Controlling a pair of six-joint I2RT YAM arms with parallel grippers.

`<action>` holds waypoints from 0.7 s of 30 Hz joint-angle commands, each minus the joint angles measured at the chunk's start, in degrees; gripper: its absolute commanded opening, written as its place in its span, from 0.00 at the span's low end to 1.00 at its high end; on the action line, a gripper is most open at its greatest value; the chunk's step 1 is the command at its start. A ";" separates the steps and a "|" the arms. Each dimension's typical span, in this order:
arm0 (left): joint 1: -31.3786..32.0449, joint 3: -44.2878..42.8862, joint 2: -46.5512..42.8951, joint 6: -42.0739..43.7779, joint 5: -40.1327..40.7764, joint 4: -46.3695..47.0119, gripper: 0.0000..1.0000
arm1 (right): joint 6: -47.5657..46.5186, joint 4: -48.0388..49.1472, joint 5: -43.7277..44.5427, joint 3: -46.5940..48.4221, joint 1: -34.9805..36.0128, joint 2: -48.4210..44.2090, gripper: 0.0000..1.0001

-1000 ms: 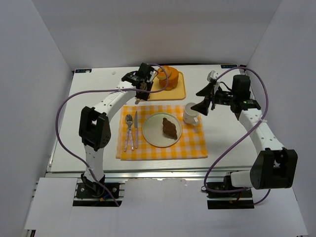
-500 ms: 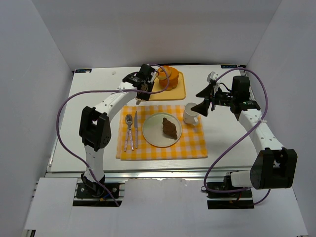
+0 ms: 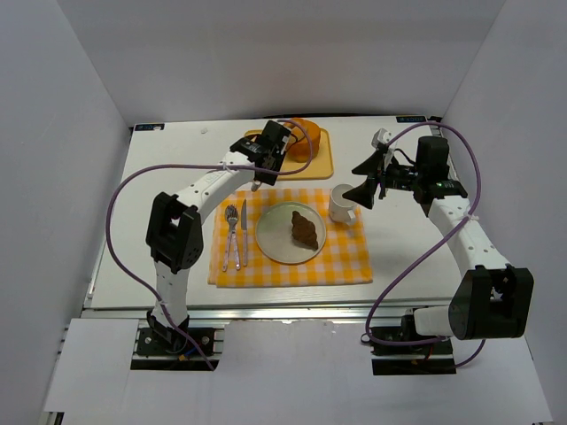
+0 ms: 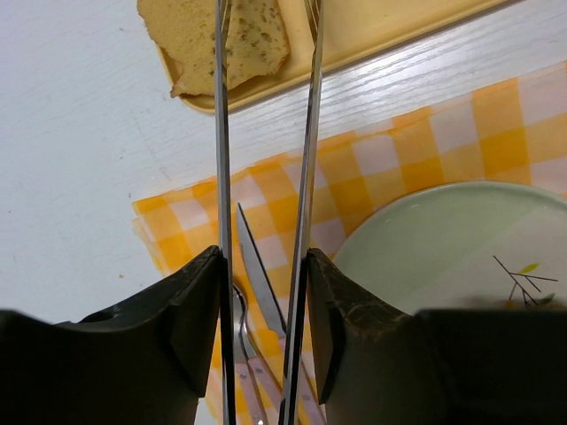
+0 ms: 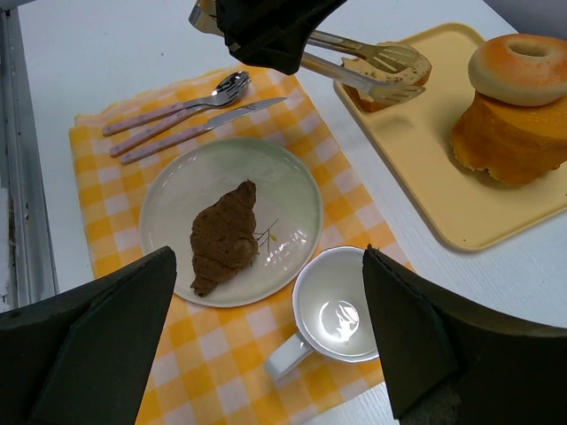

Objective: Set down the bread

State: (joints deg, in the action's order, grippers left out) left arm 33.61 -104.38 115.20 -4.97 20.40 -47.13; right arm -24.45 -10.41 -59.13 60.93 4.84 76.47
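My left gripper [image 3: 263,159] [image 4: 263,266] is shut on metal tongs [image 4: 306,159]. The tongs reach to the left end of the yellow tray [image 3: 323,159] [image 4: 372,35], and their tips [image 5: 390,75] flank a tan bread slice [image 4: 221,40] [image 5: 376,93]. I cannot tell whether the slice is lifted or resting. A brown croissant [image 3: 304,230] [image 5: 221,235] lies on the pale green plate [image 3: 270,239] [image 5: 292,190] on the yellow checked placemat [image 3: 345,257]. My right gripper [image 3: 365,181] [image 5: 275,354] is open and empty, above the white mug [image 3: 341,204] [image 5: 341,314].
An orange cake with a doughnut on top [image 3: 304,137] [image 5: 518,106] stands on the tray. A fork [image 3: 230,235] and a knife [image 3: 241,230] lie on the placemat left of the plate. White walls close in on three sides.
My left gripper with the tongs has swung to the right, and the tray's left end now shows. The right arm, croissant, plate and mug have not moved.
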 commanded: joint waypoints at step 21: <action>2.08 0.58 -1.64 -1.71 2.98 -0.41 0.51 | 0.28 1.71 -1.86 -0.46 -0.62 -1.49 0.89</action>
State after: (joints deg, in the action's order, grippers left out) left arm 35.22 -103.53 115.22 -5.85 23.53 -47.99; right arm -24.40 -10.13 -59.61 60.16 4.51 76.42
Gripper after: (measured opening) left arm 0.512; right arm 0.895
